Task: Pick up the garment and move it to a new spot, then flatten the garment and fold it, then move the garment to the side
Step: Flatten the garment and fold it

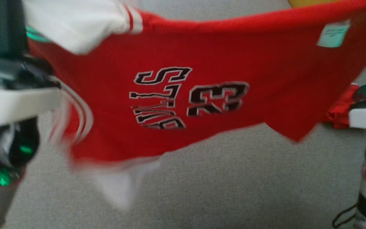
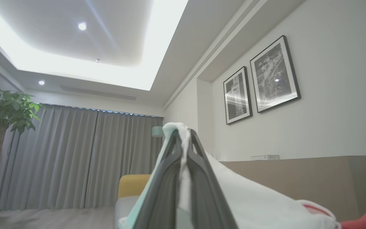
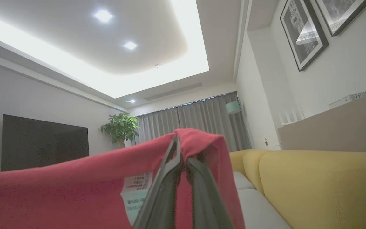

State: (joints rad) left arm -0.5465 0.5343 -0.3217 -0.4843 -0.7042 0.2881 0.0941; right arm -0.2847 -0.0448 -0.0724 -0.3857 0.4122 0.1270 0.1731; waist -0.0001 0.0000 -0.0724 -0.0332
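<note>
The garment is a red jersey with white sleeves, black lettering and the number 23. It hangs in the air, stretched wide between my two arms above a grey surface. In the left wrist view, my left gripper is shut on a white part of the garment. My right gripper is shut on the garment's red edge, close to a white label. In the head view both sets of fingertips are out of frame. A white sleeve dangles blurred at the lower left.
A grey cushioned surface lies under the garment. A yellow sofa with a pale seat stands to the right. A dark screen, a potted plant and grey curtains are farther off.
</note>
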